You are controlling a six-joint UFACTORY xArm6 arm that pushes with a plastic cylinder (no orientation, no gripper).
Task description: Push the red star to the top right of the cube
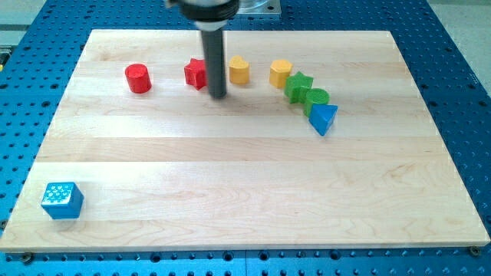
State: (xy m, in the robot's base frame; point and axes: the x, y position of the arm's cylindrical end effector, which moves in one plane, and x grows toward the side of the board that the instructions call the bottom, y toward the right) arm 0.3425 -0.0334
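The red star (196,73) lies near the view's top, left of centre, on the wooden board (245,184). My tip (219,96) stands just to the right of the red star and slightly below it, touching or nearly touching its right side; the rod hides part of the star's right edge. The blue cube (62,200) sits far off at the board's bottom left corner.
A red cylinder (138,78) lies left of the star. Right of the rod are a yellow block (240,70), a yellow hexagonal block (280,73), a green star (298,85), a green cylinder (316,99) and a blue triangle (323,119).
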